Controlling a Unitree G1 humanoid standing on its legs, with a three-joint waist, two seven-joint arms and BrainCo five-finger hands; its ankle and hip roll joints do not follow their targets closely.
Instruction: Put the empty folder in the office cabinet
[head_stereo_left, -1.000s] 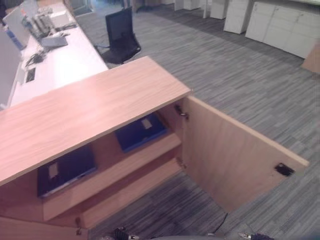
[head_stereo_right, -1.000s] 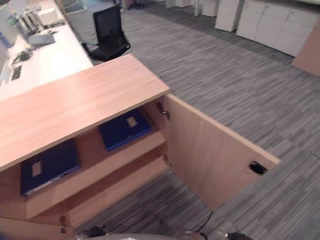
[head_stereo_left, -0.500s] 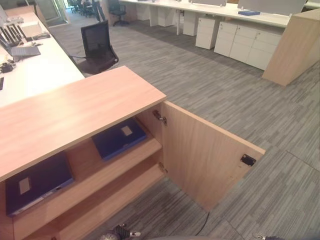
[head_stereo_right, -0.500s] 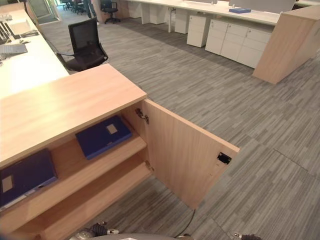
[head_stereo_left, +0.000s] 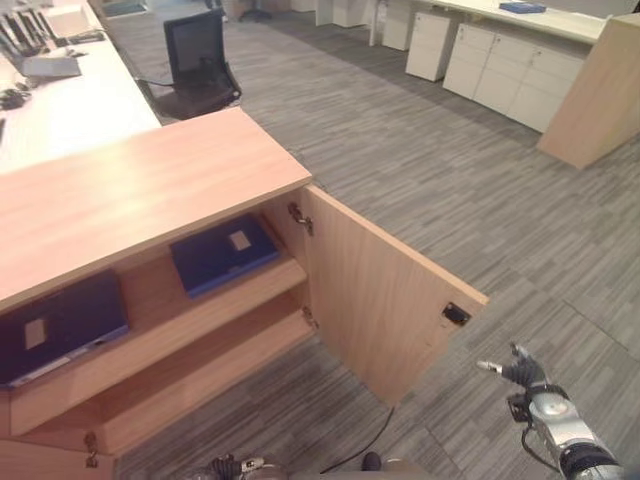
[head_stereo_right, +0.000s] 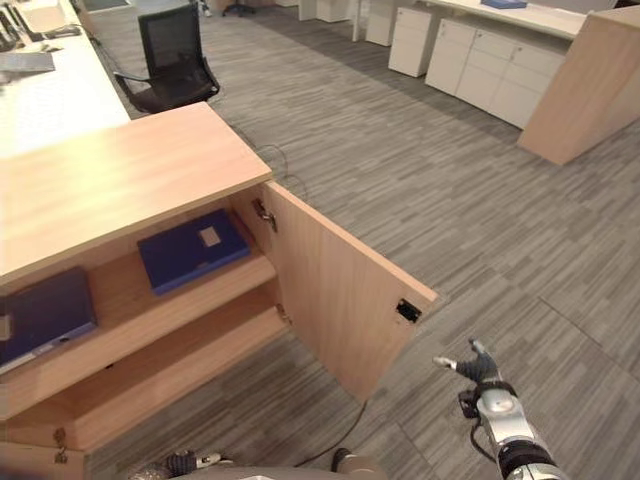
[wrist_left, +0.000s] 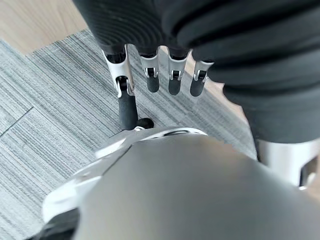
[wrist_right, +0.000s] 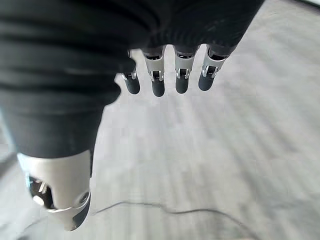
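The office cabinet (head_stereo_left: 150, 190) is standing with its door (head_stereo_left: 385, 295) swung wide open, exposing two shelves. Two dark blue folders are lying flat on the upper shelf (head_stereo_left: 160, 325): the nearer folder (head_stereo_left: 222, 254) just inside the hinge side, and the second folder (head_stereo_left: 58, 325) further along toward the robot's left. Which of the two is the task's empty folder cannot be told. Each is lying with its flat face up. The lower shelf (head_stereo_left: 200, 375) is carrying nothing visible.

The right hand (head_stereo_right: 478, 372) is hanging low over the grey carpet floor (head_stereo_left: 480, 200), outside the free edge of the open door and well apart from the shelves. In the right wrist view the fingers (wrist_right: 159, 82) are extending straight, relaxed and empty, with only carpet beyond them.

The left hand (wrist_left: 150, 45) is showing in its own wrist view, its fingers (wrist_left: 127, 107) likewise straight and holding nothing, pointing down at the carpet.

Governing relation: both folders are lying up and to the robot's left of the right hand, with the open door standing between that hand and the shelf. Judged from this layout, the folder is already sitting inside the cabinet, so the remaining work is probably closing the door, for which the right hand is the nearer.
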